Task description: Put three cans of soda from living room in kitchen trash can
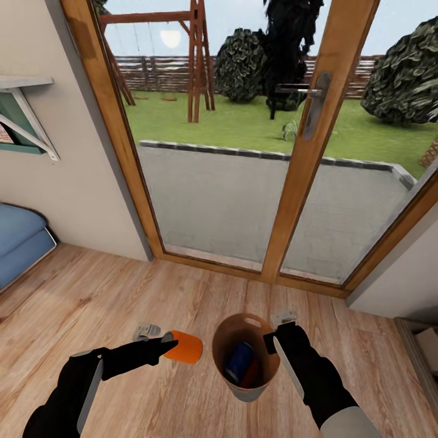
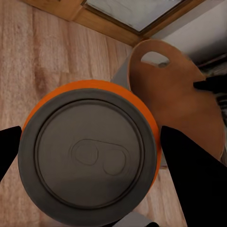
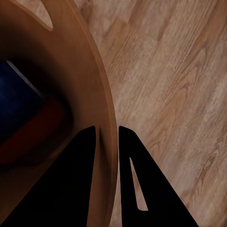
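Head view: the left hand point(image 1: 165, 345) is seen at about seven o'clock, pinching an orange-red can point(image 1: 184, 347) that is held on its side above the wood plank floor point(image 1: 85, 298), just beside the bin's rim at the bin's nine o'clock. The tan-brown bin point(image 1: 244, 389) is seen at about six o'clock, held off the floor by the right hand point(image 1: 272, 342), whose fingers are closed over the rim at the bin's three o'clock. A dark blue can point(image 1: 239, 361) and something red beside it are seen inside the bin. From the left wrist, the orange-red can's grey top point(image 2: 89, 153) is seen between the two black fingers point(image 2: 194, 179), with the bin's wall and oval slot point(image 2: 154, 57) beyond it. From the right wrist, the rim point(image 3: 106, 118) is seen clamped between the fingers point(image 3: 142, 189), one inside and one outside, with the blue and red shapes lying dim within. Wood-framed glass doors point(image 1: 307, 164) are seen at twelve o'clock and a blue sofa point(image 1: 18, 243) at nine o'clock.
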